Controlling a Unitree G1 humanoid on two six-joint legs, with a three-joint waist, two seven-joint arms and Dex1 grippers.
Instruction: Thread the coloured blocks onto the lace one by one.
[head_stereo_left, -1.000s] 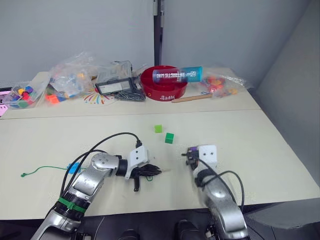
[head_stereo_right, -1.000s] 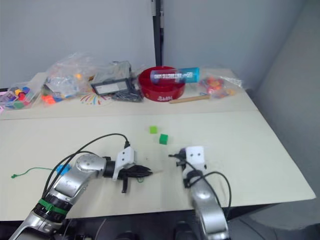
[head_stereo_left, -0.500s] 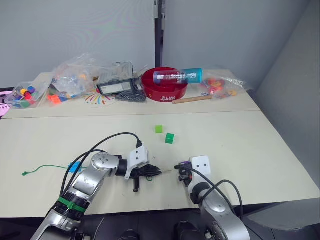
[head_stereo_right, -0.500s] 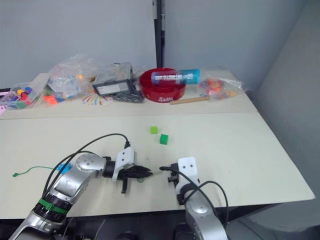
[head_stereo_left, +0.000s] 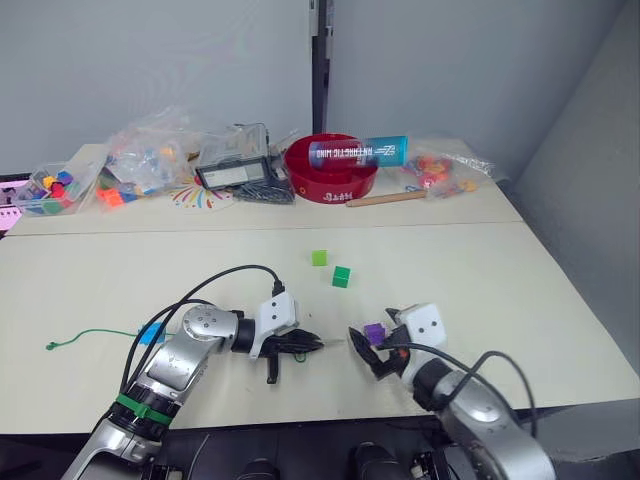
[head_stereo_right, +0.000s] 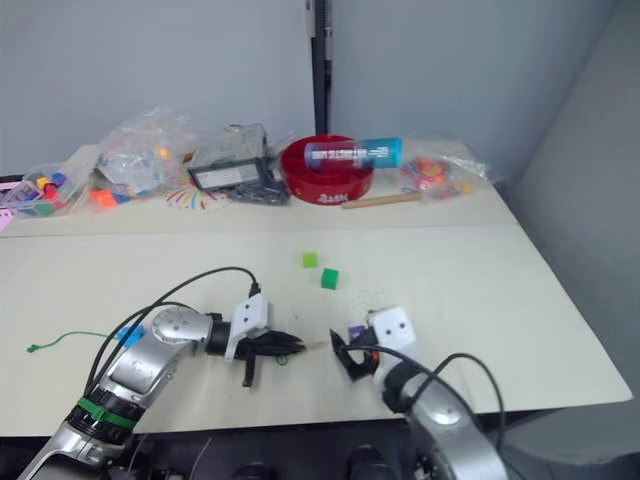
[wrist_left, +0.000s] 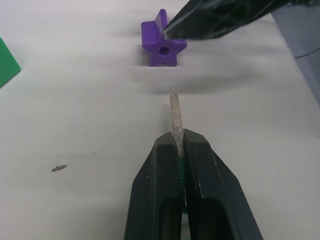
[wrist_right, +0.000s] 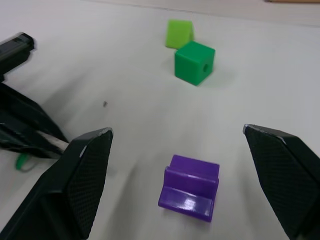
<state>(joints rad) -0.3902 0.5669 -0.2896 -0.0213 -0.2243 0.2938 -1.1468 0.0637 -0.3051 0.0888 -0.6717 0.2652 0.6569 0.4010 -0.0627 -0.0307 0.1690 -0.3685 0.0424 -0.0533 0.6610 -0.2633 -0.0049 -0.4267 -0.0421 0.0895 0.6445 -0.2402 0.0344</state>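
**Purple block lined up with the lace tip, not threaded yet**

Purple star-shaped block (wrist_left: 163, 46) sits on the worktop (head_stereo_left: 520, 290) with its hole facing the pale stiff tip of the lace (wrist_left: 175, 116), which looks deliberate: tip and hole are near each other and roughly in line, but still apart. Left gripper (wrist_left: 178, 145) has its jaws pinched tight on the lace just behind the tip, so the stiff end sticks out like a needle. Right gripper (wrist_right: 175, 145) has its jaws spread wide either side of the purple block, not touching it, I'd guess ready to grab and steady it.

Light green block (head_stereo_left: 318, 258) and dark green block (head_stereo_left: 341, 276) wait just beside each other further back. The lace trails off to its knot (head_stereo_left: 49, 346) on the robot's left.

Worktop is plain cream. Along the back: bags of toy pieces (head_stereo_left: 150, 160) and a red bowl (head_stereo_left: 335, 170), against a grey wall.
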